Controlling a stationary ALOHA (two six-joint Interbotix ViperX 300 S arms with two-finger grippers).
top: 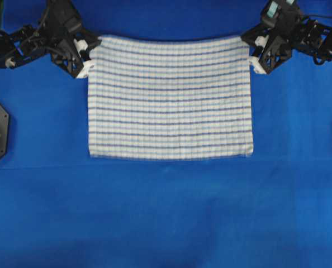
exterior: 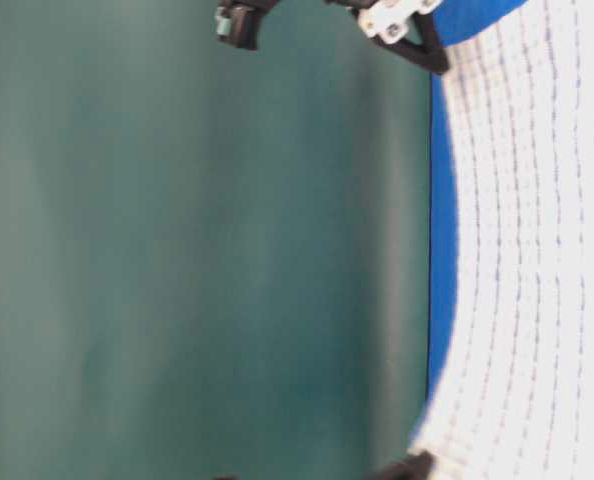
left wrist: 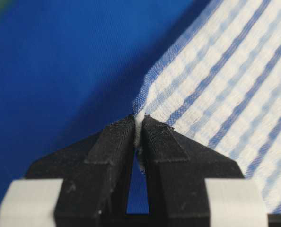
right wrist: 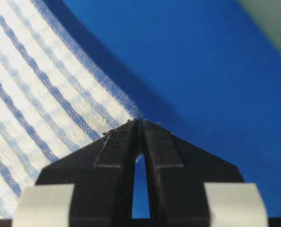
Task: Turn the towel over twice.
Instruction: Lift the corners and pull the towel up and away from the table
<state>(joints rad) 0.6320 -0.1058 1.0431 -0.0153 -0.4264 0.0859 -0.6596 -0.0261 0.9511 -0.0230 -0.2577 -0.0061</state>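
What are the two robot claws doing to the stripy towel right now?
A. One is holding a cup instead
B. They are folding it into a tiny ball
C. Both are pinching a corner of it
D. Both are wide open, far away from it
C. The left gripper and the right gripper are each closed on a far corner of the towel, which lies spread out on the blue cloth.

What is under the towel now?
Blue cloth shows on every side of the towel, so it likely continues below. Both far corners are pinched and lifted by the left gripper and right gripper. What the flat part covers cannot be seen.
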